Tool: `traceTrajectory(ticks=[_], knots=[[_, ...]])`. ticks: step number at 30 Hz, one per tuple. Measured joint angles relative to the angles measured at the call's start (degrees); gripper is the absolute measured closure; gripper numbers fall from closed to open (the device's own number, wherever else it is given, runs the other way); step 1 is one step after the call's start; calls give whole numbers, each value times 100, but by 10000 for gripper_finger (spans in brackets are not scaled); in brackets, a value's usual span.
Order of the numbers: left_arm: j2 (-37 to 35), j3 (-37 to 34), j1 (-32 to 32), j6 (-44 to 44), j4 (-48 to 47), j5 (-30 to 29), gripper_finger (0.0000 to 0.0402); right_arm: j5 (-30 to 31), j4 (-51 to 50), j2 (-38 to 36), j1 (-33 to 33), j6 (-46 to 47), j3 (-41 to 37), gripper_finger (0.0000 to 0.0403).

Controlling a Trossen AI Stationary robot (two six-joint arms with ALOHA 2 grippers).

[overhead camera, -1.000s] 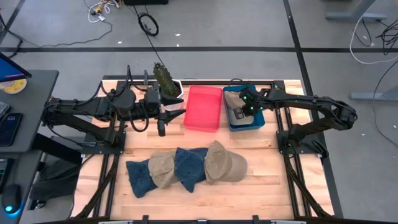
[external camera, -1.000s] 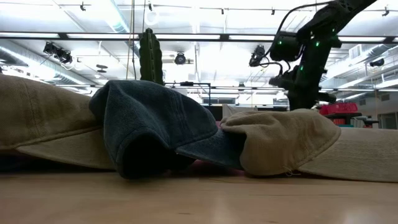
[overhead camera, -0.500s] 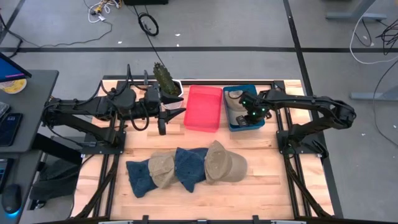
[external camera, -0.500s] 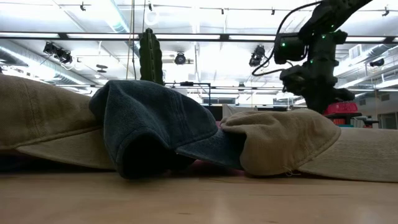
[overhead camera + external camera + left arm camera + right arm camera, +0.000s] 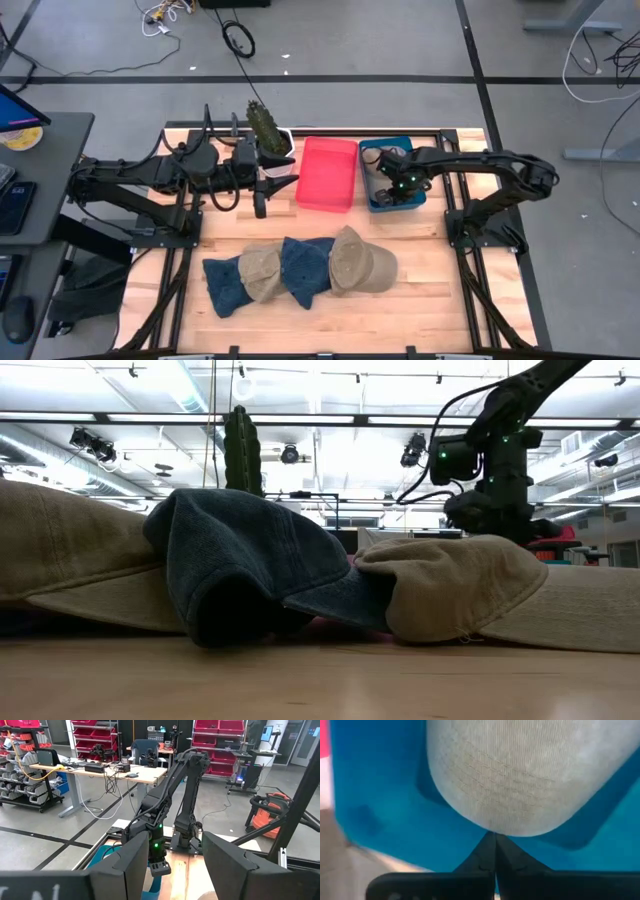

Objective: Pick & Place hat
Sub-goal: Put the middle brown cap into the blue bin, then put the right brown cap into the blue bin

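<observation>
A: Where is the right gripper [image 5: 385, 183]?

B: In the high view it sits right of centre, in the upper half, down inside the blue bin [image 5: 372, 150]. Its wrist view shows the two fingers [image 5: 495, 852] pressed together with their tips at the edge of a tan hat [image 5: 520, 770], which fills the upper part of that frame over the blue floor of the bin. So the jaws are clenched; whether cloth is pinched between them I cannot tell.

A: And the left gripper [image 5: 285, 172]?

B: It is left of centre in the high view, beside the red bin [image 5: 328, 172], with its jaws parted and nothing between them. Just above it stands a small cactus [image 5: 264, 122].

A: The other hats?

B: A row of four lies across the lower middle of the wooden table [image 5: 440, 300]: a blue hat [image 5: 225, 283] at the left, a tan one [image 5: 260, 272], a second blue one [image 5: 305, 268], and a large tan hat [image 5: 358, 262] at the right, each overlapping its neighbour.
</observation>
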Motion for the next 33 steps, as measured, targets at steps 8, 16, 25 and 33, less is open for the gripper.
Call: traceTrajectory(ticks=[8,16,25,33], knots=[[0,0,0,-21,2,1,214,1101,147,21,176,-67,-2,403],[0,0,0,-26,2,0,214,1758,620,21,182,-83,-2,403],[0,0,0,-126,0,2,214,1717,549,4,182,-105,-2,400],[0,0,0,-122,-4,2,214,1699,-453,-297,182,-264,257,320]])
